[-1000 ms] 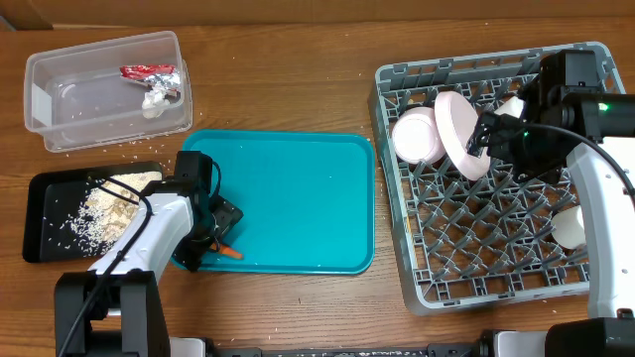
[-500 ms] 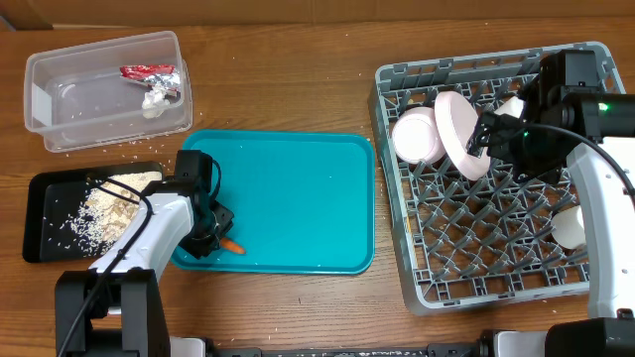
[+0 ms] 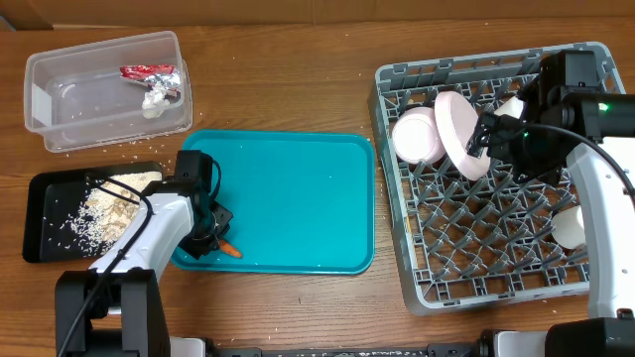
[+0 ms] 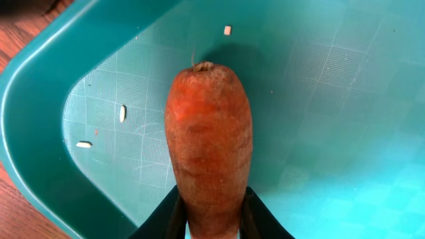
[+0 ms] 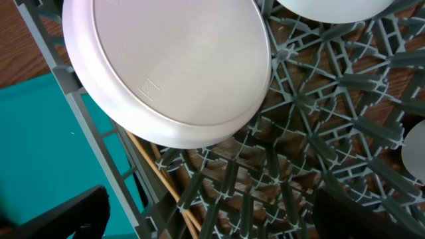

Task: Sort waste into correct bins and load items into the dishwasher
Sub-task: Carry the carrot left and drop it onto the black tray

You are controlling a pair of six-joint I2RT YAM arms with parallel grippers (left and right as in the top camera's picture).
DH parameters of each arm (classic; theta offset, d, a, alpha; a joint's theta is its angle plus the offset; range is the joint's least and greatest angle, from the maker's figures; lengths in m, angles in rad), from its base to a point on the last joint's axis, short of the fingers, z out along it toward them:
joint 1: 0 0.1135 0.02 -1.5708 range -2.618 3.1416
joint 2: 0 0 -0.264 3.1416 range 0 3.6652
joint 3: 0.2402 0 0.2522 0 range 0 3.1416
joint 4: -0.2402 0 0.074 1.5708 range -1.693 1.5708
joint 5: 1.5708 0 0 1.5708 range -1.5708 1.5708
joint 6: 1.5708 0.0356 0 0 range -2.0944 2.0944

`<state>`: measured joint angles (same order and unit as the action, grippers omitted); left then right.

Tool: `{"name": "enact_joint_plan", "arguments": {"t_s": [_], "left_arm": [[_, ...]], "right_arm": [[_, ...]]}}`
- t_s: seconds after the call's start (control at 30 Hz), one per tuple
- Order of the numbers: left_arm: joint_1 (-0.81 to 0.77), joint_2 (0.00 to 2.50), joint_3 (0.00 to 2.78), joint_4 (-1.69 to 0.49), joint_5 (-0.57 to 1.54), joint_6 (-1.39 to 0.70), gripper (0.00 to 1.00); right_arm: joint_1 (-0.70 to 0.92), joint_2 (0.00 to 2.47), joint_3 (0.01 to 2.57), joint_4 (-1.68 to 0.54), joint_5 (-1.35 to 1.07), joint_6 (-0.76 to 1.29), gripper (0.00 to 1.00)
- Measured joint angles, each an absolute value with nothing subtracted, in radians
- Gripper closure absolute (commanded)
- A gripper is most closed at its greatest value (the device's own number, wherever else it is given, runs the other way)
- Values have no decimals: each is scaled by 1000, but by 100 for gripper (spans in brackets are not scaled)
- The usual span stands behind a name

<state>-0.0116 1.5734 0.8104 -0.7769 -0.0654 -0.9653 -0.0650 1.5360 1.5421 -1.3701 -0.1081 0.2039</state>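
Over the large grey plastic dish rack [image 3: 496, 253] at frame right, your right gripper [image 3: 484, 137] hangs wide open. In the teal plastic tray's [image 3: 298, 198] lower-left corner, your left gripper [image 3: 220, 241] pinches the small orange carrot [image 4: 209, 146], fingers touching both its sides.

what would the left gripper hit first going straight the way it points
Probably the teal tray's floor; the carrot held in the left gripper sticks out sideways, not ahead.
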Motion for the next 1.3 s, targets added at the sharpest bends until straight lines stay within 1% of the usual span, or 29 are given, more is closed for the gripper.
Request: {"name": "enact_joint_plan", "arguments": {"t_s": [0.13,0.3,0.47,0.57,0.73,0.93,1.0,1.2,1.3], "left_arm": [[-12,1573,818,-797,-65,-937,96],[2,1575,916,-910,-73,-882,96],[57,1578,1110,-1009,-106,-827,96],[115,1578,1162,-1014,-118,-801,96],[265,1578,1174,-987,-171,-778,96],[421,1578,1173,-880,-246,-771,95],[451,1578,1173,-857,-254,-767,95],[505,1633,1173,-777,-275,-755,91],[507,1704,1173,-762,-278,-753,93]], "right_arm": [[-65,1536,1542,-1372,-108,203,0],[-65,1536,1542,-1372,-108,196,0],[-65,1536,1542,-1373,-107,189,0],[-65,1536,1542,-1372,-108,187,0],[-65,1536,1542,-1371,-105,186,0],[-65,1536,1542,-1367,-104,186,0],[-65,1536,1542,-1362,-105,186,0],[-65,1536,1542,-1361,-104,186,0],[-65,1536,1542,-1361,-104,186,0]]}}
